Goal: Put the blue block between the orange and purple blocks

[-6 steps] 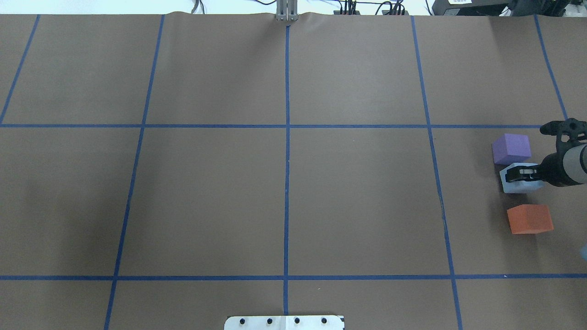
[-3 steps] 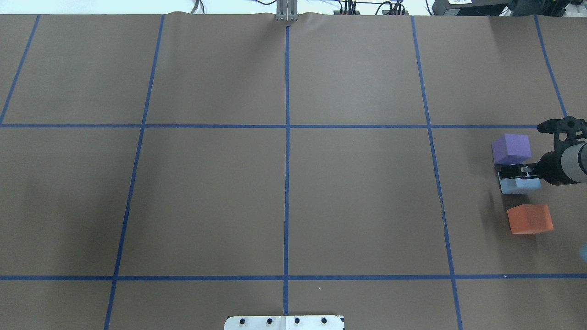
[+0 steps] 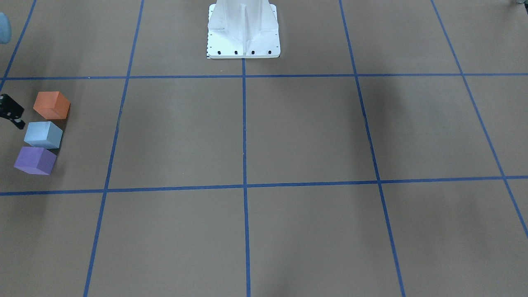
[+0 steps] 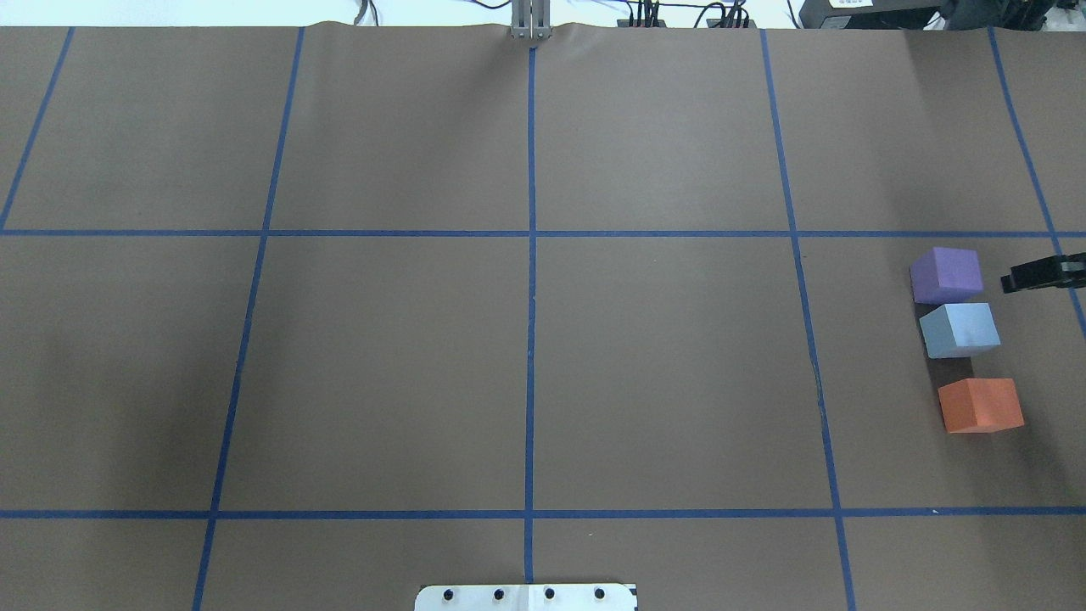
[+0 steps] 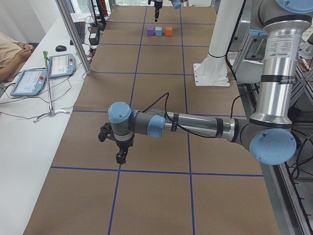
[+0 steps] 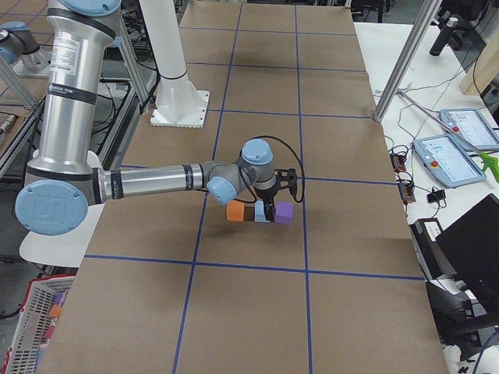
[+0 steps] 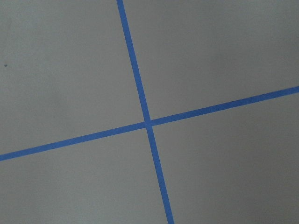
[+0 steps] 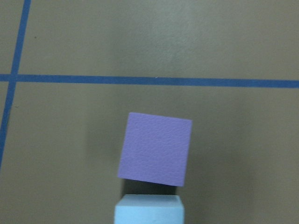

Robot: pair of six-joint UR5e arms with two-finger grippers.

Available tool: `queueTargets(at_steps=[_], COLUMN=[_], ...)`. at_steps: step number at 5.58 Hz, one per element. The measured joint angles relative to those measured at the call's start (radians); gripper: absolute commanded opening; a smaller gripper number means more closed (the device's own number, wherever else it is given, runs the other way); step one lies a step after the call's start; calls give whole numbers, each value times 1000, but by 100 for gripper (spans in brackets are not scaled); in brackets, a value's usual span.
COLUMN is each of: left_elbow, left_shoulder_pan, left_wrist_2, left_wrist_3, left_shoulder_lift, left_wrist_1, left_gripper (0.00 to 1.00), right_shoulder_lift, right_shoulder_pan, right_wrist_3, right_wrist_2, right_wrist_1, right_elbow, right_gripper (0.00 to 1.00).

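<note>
the right gripper [image 4: 1022,278] hangs near the purple foam cube [image 4: 947,274], holding nothing, though i cannot tell whether its jaws stand apart; the left gripper [image 5: 120,157] hovers well apart over the blue tape grid [image 7: 147,123], equally unreadable. the pale blue foam cube [image 4: 960,329] sits between the purple one and the orange foam cube [image 4: 981,405], nearer the purple. the placing looks done, so the next move only calls for drawing the right arm away without nudging the row.
</note>
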Motion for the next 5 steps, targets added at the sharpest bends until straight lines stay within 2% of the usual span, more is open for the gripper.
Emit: queueTargets(at_steps=[2,3,5], left_elbow=[1,3,23], left_shoulder_pan=[0,0,-3], left_wrist_2=[0,0,-19], left_wrist_3=[0,0,-7], left_shoulder_lift=[0,1,12], left_wrist_1=[0,1,14], left_gripper=[100,100,100], right_shoulder_lift=[39,55,35], right_shoulder_pan=[242,307,340], right_wrist_3=[-427,-551,-629], right_wrist_2=[108,126,115], right_wrist_1=[-353,-478,-540], right_elbow=[0,-4,-7], right_gripper=[100,100,100])
